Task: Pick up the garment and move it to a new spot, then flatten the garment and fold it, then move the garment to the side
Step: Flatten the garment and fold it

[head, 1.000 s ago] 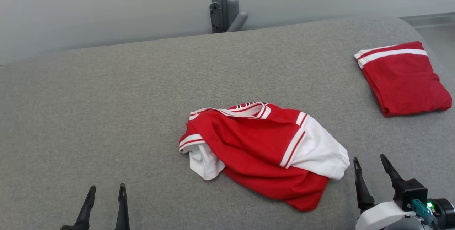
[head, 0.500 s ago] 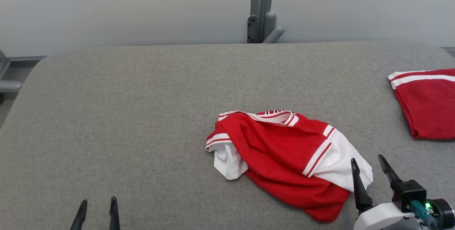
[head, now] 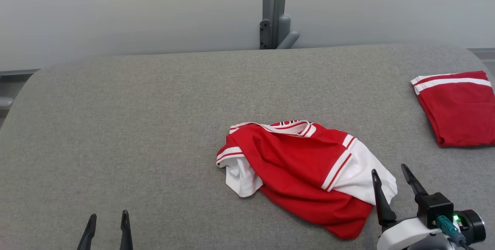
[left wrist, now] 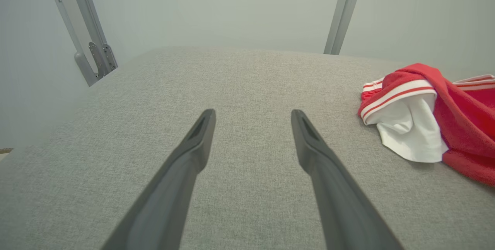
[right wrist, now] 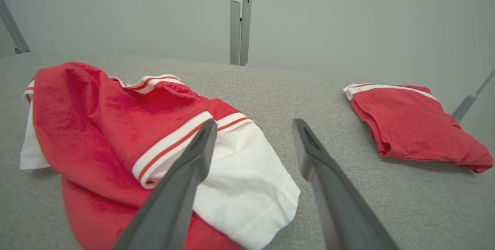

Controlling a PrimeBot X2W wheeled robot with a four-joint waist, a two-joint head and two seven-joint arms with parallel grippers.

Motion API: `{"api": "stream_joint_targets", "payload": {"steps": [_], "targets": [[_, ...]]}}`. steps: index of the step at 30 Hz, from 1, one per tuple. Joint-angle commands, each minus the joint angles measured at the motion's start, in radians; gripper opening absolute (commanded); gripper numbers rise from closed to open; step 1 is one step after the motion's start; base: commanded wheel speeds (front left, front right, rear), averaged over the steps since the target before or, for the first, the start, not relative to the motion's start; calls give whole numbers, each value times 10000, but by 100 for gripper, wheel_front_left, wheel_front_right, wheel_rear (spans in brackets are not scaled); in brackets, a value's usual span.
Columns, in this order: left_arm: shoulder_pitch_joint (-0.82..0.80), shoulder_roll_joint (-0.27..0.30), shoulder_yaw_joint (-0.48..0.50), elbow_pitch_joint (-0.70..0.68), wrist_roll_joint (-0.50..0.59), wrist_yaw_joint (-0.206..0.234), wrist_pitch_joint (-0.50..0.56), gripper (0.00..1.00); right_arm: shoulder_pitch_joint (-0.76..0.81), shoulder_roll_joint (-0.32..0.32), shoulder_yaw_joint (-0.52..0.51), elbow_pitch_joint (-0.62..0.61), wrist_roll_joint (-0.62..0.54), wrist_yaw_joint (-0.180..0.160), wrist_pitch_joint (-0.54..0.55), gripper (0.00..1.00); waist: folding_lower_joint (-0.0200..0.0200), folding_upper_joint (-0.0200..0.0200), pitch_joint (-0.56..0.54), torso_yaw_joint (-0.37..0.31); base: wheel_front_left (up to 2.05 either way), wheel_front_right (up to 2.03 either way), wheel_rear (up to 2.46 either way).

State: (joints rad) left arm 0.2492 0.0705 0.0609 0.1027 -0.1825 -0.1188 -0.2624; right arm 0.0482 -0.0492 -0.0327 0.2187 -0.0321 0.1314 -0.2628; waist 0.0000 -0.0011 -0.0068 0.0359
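You've got a grey fabric-covered table in front of you, backed by a plain pale wall, with a grey metal post rising just behind the far edge. That far edge runs along the wall and curves down at both far corners.

The garment, a crumpled red and white shirt, lies right of centre and towards the near side, one white sleeve spilling out on its left and another on its right. A folded red garment lies flat by the table's right edge, well apart from the crumpled one, with bare fabric between them.

Your right gripper is spread wide and holding nothing. Its fingers hover at the right-hand white sleeve, the inner one over the cloth and the outer one past the hem. I can't tell whether it's touching.

Your left gripper is also spread and empty, low at the near left over bare table, well apart from the shirt.

The whole left half of the table is open, and so is the strip between the shirt and the far edge.
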Motion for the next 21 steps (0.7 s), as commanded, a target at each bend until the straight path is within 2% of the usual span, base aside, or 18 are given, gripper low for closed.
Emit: {"api": "stream_joint_targets", "payload": {"steps": [1, 3, 6, 9, 10, 15, 19, 21], "targets": [[-410, -62, -141, -78, 97, -55, -30, 100, -158, -26, 88, -68, -103, -17, -28, 100, 0, 11, 53, -335, 0, 0, 0], [-723, -61, -491, 8, 146, -82, -30, 100, -234, -28, 153, -101, -105, -17, -28, 100, 0, 11, 111, -641, 0, 0, 0], [-1487, 246, -1242, 180, 266, -103, -29, 100, -336, -28, 270, -137, -105, -17, -28, 100, 0, 11, 232, -1174, 0, 0, 0], [-2690, 550, -2410, 170, 153, -119, 353, 100, -447, -21, 254, -237, -8, -17, -28, 100, 0, 11, 585, -1651, 0, 0, 0], [-2690, 550, -2410, 170, 153, -119, 353, 100, -447, -21, 254, -237, -8, -17, -28, 100, 0, 11, 585, -1651, 0, 0, 0], [-4839, 1091, -4551, 196, -554, -115, 1679, 100, -708, -15, 221, -335, 279, -15, -28, 100, 0, 11, 1399, -2333, 0, 0, 0], [-6395, 1192, -6038, 686, -1031, -115, 2777, 100, -892, -21, 148, -415, 617, -17, -28, 100, 0, 11, 2003, -2812, 0, 0, 0], [-7026, 1214, -6450, 1069, -1261, -113, 3234, 100, -1014, -14, 191, -429, 747, -17, -28, 100, 0, 11, 2260, -3058, 0, 0, 0]]}}
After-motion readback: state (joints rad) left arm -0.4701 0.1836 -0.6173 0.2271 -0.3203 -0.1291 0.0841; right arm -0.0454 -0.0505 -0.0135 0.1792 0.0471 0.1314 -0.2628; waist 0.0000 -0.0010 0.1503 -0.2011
